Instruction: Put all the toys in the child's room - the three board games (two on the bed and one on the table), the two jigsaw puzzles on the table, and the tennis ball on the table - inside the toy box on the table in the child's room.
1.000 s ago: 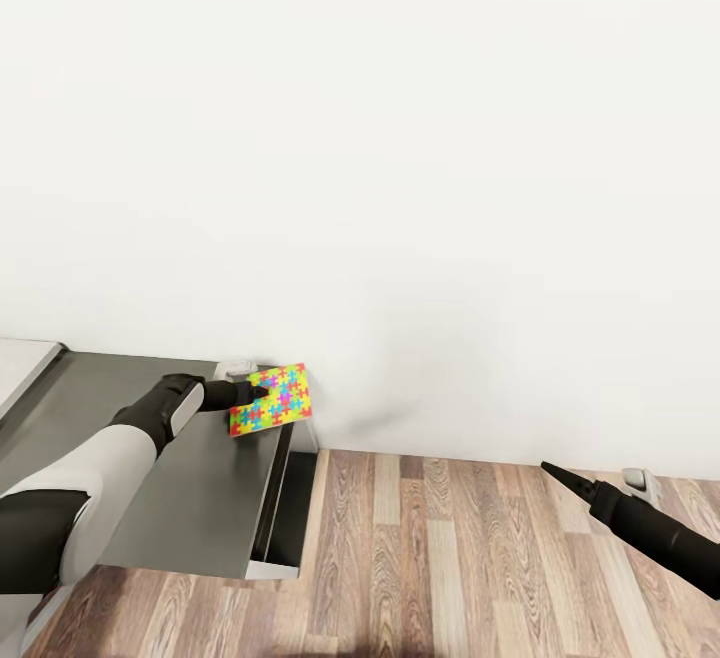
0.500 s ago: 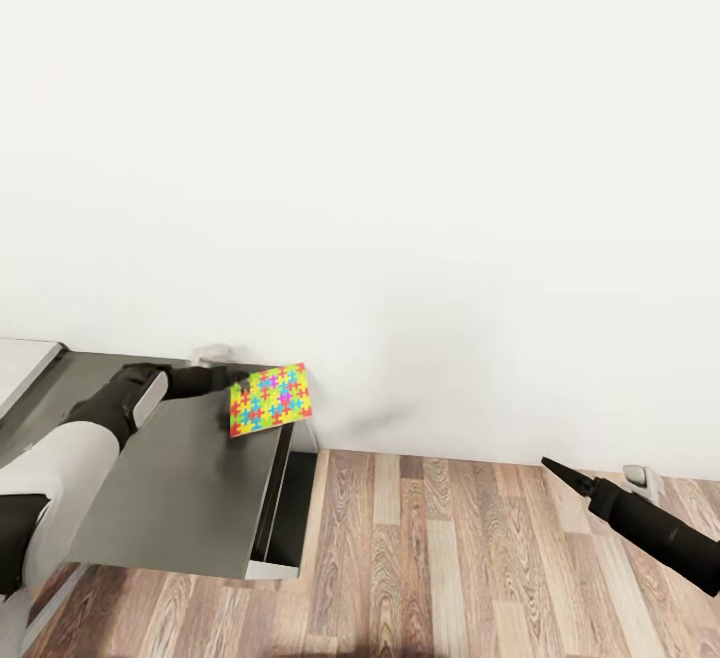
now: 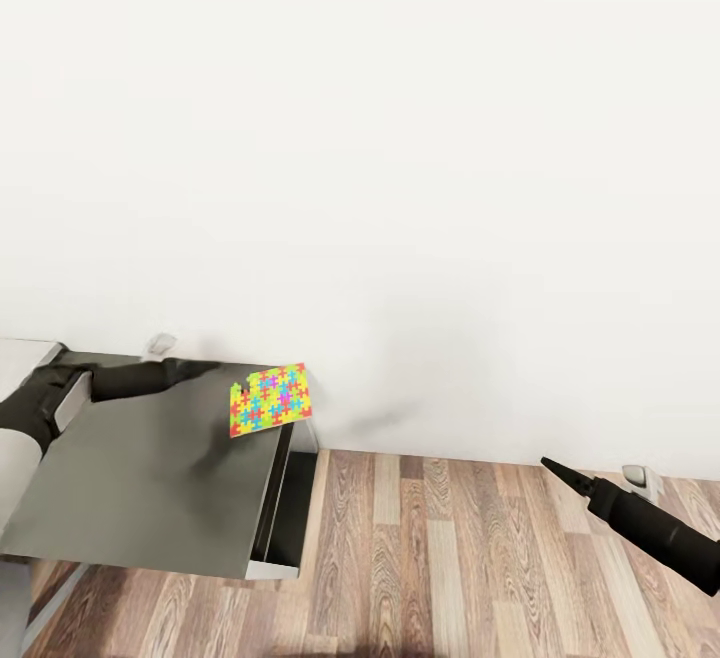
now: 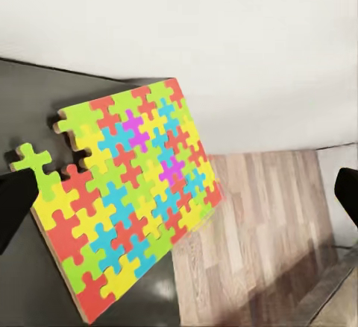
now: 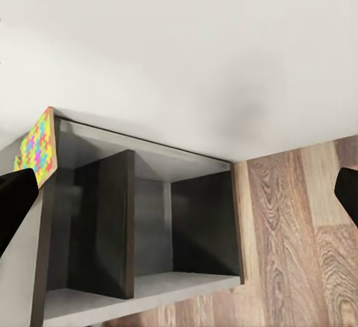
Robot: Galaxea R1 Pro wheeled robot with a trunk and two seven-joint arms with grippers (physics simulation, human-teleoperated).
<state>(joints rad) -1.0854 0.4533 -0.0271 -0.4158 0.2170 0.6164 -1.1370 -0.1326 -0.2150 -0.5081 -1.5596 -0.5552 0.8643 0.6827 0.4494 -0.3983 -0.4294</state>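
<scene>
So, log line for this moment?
left gripper: open, off puzzle | puzzle: tilted at table corner | right gripper: open over floor

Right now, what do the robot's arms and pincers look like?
The left arm is mostly black and tube-shaped, with a pale grey-white shell near the picture's edge and a small grey block on top. The right arm is a black tube narrowing to a pointed black tip. In the wrist views the fingers are plain black.
</scene>
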